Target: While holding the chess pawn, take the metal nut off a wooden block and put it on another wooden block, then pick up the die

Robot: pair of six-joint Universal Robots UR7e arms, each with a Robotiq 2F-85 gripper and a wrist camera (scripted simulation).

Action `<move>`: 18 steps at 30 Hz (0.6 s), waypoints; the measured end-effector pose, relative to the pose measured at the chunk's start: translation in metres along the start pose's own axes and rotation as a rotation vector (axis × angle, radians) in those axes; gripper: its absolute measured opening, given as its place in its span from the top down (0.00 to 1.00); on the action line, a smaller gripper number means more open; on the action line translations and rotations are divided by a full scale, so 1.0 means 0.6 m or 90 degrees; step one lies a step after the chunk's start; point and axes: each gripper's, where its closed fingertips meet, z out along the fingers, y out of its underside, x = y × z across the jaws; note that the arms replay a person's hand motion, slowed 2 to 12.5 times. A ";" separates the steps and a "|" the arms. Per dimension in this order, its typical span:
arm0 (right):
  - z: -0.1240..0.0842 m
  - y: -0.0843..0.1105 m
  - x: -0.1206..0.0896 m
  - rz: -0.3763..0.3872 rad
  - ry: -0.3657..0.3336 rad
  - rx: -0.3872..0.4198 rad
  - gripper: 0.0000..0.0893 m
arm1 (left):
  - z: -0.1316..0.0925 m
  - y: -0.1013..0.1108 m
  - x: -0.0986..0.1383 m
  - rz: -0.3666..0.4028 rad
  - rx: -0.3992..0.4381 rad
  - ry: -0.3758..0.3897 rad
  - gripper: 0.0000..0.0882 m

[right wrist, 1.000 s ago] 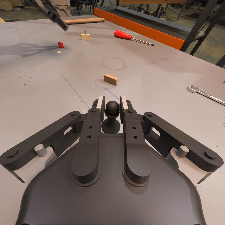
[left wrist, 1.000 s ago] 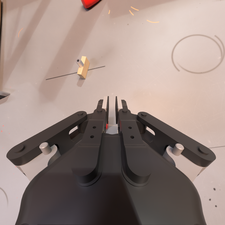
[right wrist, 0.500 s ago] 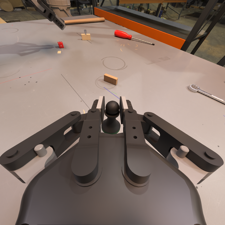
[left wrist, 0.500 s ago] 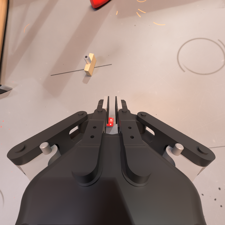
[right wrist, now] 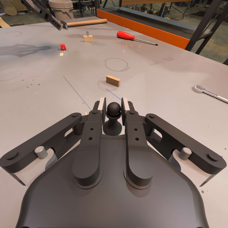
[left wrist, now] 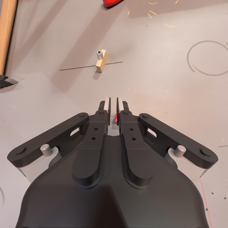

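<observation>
**A:** So, what are the right fingers (right wrist: 101, 103) doing?

**B:** They are clamped on the chess pawn (right wrist: 113, 109). The pads press the black ball of its head from both sides, and its base points back toward the palm. It is held above the grey surface (right wrist: 160, 86).

**A:** And the left fingers (left wrist: 107, 103)?

**B:** Drawn in to a narrow gap with nothing between the pads. From the right wrist view they hang in the air at the far left (right wrist: 57, 25), clear of the surface and just in front of the hammer (right wrist: 86, 22).

**A:** Where is the die (right wrist: 62, 47)?

**B:** On the surface, red, beside the shadow of the left arm. The left wrist view catches a sliver of it (left wrist: 116, 119) through the gap, down below the pads and untouched.

**A:** The metal nut (left wrist: 99, 56)?

**B:** Standing upright on the pale wooden block (left wrist: 101, 62), which stands on edge across a thin dark line ahead of the left fingers. The right wrist view shows the pair far off, nut (right wrist: 87, 33) on top of block (right wrist: 88, 38).

**A:** The other block?

**B:** The darker wooden block (right wrist: 113, 80) is bare and lies well apart from the first, just ahead of the pawn, on a scuffed ring.

**A:** Anything else?

**B:** A red-handled screwdriver (right wrist: 125, 35) at the far right and a wrench (right wrist: 198, 88) toward the right edge.
</observation>
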 end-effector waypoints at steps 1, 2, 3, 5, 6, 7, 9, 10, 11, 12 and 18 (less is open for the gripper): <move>0.000 0.000 0.000 0.000 0.000 0.000 0.75 | -0.001 0.001 -0.003 -0.002 0.001 0.000 0.90; 0.000 0.000 0.000 0.001 -0.001 0.000 0.75 | -0.002 0.002 -0.005 -0.003 0.001 0.001 0.90; 0.000 0.000 0.000 0.001 -0.001 0.000 0.75 | -0.003 0.004 -0.008 -0.005 0.002 0.001 0.90; 0.000 0.000 0.000 0.002 -0.001 0.001 0.75 | -0.005 0.006 -0.013 -0.008 0.003 0.001 0.90; 0.001 0.000 0.000 0.002 -0.001 0.001 0.75 | -0.006 0.008 -0.016 -0.010 0.004 0.000 0.90; 0.001 0.000 0.000 0.002 0.000 0.001 0.75 | -0.007 0.009 -0.018 -0.011 0.004 0.000 0.90; 0.001 0.000 0.001 0.002 0.000 0.001 0.75 | -0.009 0.012 -0.024 -0.014 0.005 0.000 0.90; 0.001 0.000 0.001 0.002 0.001 0.001 0.75 | -0.010 0.013 -0.026 -0.016 0.006 0.000 0.90; 0.001 0.000 0.001 0.001 0.001 0.001 0.75 | -0.011 0.014 -0.029 -0.018 0.006 0.000 0.90; 0.001 0.000 0.001 0.001 0.002 0.001 0.75 | -0.012 0.015 -0.031 -0.020 0.006 0.000 0.90; 0.000 0.000 0.002 0.001 0.004 0.001 0.75 | -0.018 0.023 -0.047 -0.032 0.008 -0.003 0.90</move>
